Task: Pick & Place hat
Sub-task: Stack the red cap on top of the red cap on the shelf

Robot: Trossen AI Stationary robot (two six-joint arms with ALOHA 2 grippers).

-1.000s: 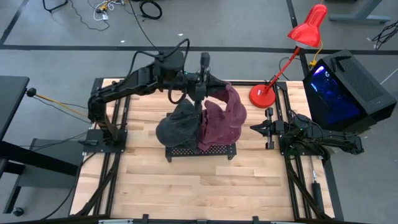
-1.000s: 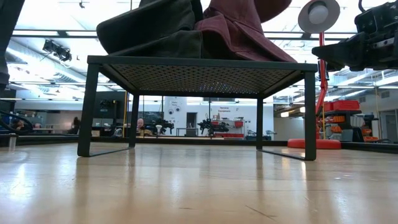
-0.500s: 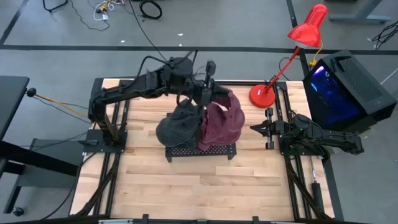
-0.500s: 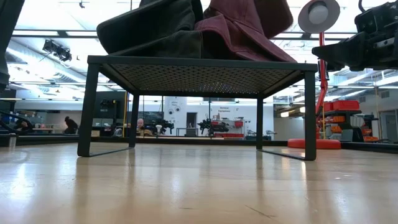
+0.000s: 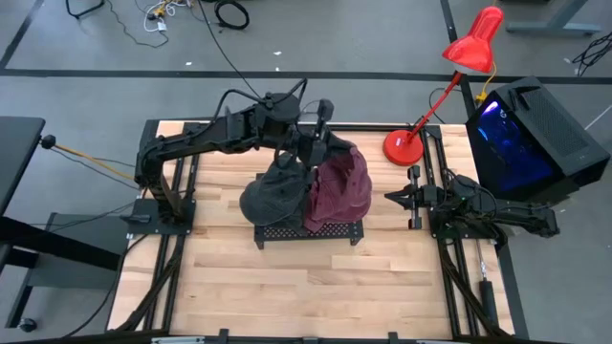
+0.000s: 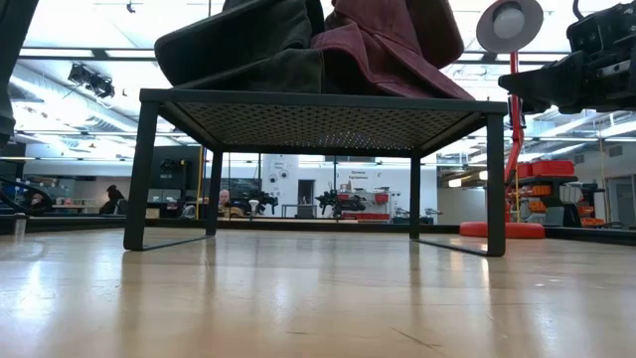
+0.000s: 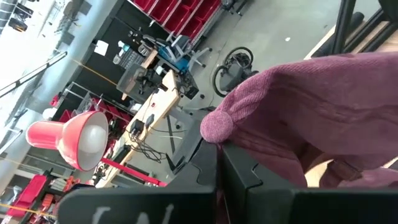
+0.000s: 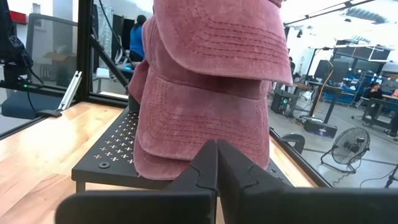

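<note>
red hat [image 5: 339, 186]: on the rack, right side, just beside the dark hat. A second red hat seems to lie on top of it in the right wrist view, so maybe 2 are stacked.
left tool [image 5: 320, 143]: over the far edge of the red hat. Its fingers are shut on a fold of the hat [image 7: 217, 127].
right tool [image 5: 394, 197]: shut, holding nothing, waiting at the right side of the bench, apart from the rack.
step: I think the hat is being set down on the rack, and the grip is not let go yet.
next move: I think the left tool must open, then lift away without dragging the cloth.
dark hat [image 5: 273, 191]: soft, floppy, grey-black cloth.
red hat feel: soft ribbed cloth with sewn lines on the brim; it sags and folds.
rack [image 6: 318, 104]: black metal, flat top full of small holes, thin legs.
bench [image 5: 287, 277]: pale wood strips, smooth.
lamp [image 5: 449, 72]: shiny red, round base, thin bent arm.
</note>
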